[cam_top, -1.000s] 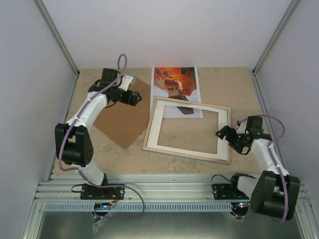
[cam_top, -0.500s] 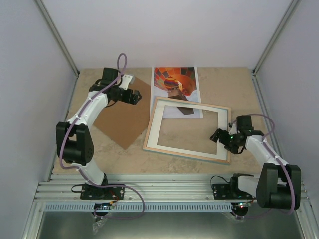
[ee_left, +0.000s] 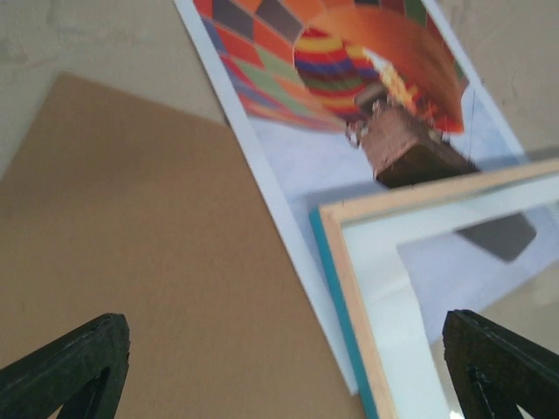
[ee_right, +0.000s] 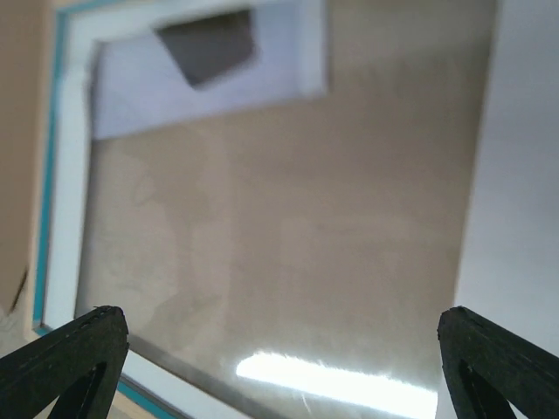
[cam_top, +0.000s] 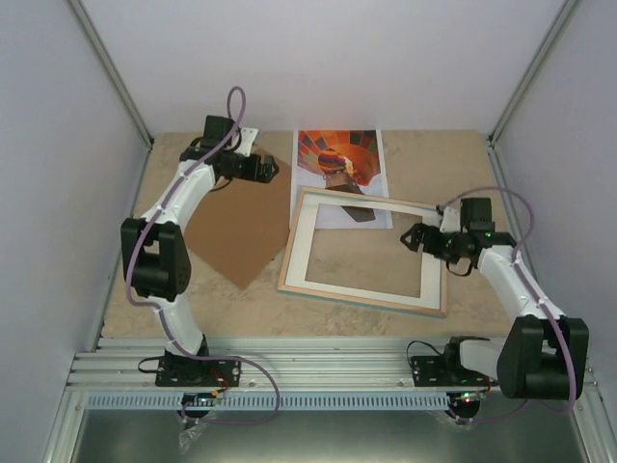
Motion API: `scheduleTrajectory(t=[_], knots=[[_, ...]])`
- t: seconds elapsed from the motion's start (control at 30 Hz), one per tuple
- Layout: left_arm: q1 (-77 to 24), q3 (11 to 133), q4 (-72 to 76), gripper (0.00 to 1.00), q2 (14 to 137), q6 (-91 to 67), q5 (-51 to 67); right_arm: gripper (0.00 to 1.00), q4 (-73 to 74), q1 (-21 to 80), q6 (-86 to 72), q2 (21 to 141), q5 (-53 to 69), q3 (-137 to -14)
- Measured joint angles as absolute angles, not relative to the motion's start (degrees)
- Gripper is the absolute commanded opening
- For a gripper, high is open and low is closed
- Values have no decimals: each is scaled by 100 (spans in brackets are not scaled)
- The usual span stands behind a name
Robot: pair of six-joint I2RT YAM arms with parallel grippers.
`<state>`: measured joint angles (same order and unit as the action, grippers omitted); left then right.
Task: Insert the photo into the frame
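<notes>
Over the last second the right arm had swung up from beside the frame's (cam_top: 362, 300) right rail and reached inward, so that the right tool (cam_top: 412, 237) hung over the right side of the pane; the left arm had stretched further back, carrying the left tool (cam_top: 274, 171) over the brown board (cam_top: 236, 231), still short of its far corner; neither photo nor frame appeared to have shifted. That suggested both arms were only closing in, with the insertion itself not yet begun. The photo lay face up at the back of the counter (cam_top: 439, 159), its near end tucked under the frame's far rail and showing through the pane; the frame lay flat, bare wood upward. Both arms were bent at the elbow, wrists angled down; in each wrist view the fingers (ee_left: 74, 371) stood wide apart with nothing between them, touching nothing.
</notes>
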<state>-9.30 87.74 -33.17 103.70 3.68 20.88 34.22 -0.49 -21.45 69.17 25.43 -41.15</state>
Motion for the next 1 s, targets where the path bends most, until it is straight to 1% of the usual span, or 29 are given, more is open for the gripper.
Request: scheduleTrajectory(t=[0.13, 0.2, 0.33, 0.43, 0.67, 0.77, 1.0], knots=[[-934, 9535, -3262, 97, 10982, -110, 2276, 98, 3129, -51, -1354, 7087, 2947, -4856], [-934, 9876, -3214, 97, 11319, -364, 2383, 98, 2978, -51, -814, 7424, 3208, -5384], [-937, 10460, -3155, 97, 12001, -825, 2574, 98, 2561, -49, -62, 8458, 3610, -6445], [-939, 11008, -3129, 96, 12527, -1133, 2681, 98, 2346, -45, 178, 9317, 3774, -7089], [-939, 12711, -3055, 95, 13924, -2014, 2751, 98, 2018, -14, 167, 11323, 3876, -8409], [-943, 13185, -2987, 95, 14392, -2303, 2731, 98, 1865, 62, -3, 11797, 3835, -8737], [-980, 13391, -2742, 92, 15015, -2827, 2670, 97, 1470, 235, -449, 12724, 3618, -9585]])
